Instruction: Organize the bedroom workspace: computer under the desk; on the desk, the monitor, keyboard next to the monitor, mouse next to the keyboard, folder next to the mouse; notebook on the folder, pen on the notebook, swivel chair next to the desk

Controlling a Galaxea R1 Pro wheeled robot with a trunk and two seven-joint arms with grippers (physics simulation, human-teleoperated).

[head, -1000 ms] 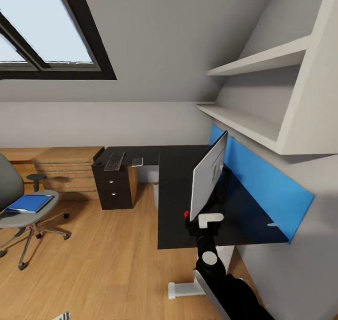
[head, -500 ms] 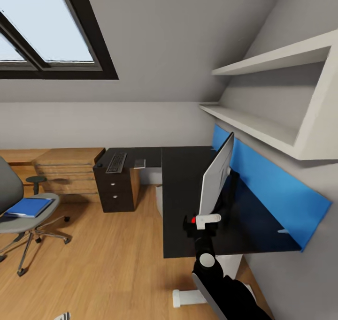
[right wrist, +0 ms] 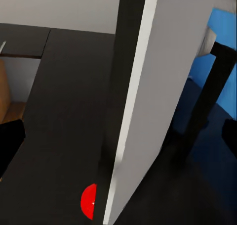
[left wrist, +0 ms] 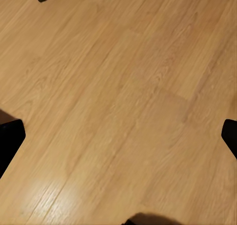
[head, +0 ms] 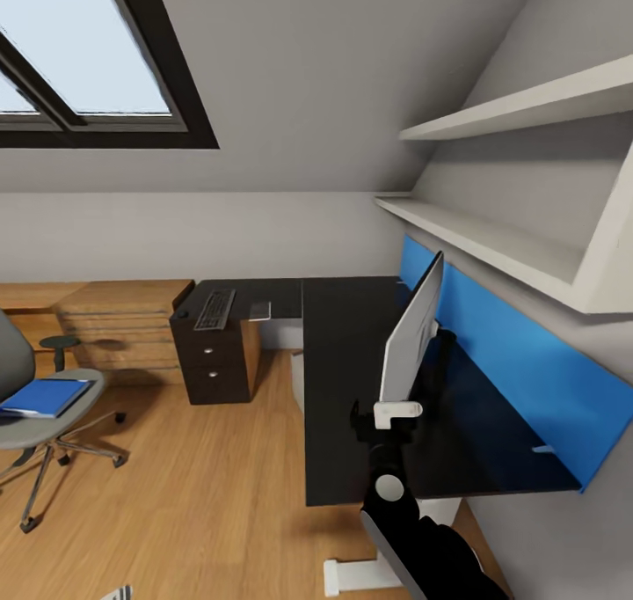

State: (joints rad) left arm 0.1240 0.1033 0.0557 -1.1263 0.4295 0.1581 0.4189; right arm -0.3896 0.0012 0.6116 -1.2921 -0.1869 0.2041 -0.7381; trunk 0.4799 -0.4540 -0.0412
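Right arm (head: pixel 391 486) reaches forward — jaws spread around monitor (head: pixel 410 336) edge.

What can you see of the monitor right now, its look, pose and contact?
The wide flat monitor with a pale grey back and black edge stands upright on the glossy black L-shaped desk, seen nearly edge-on, its back toward the head camera. A thin black stand props it near the blue back panel. A red dot marks a lower corner. The right claw sits at its near lower end; contact is unclear.
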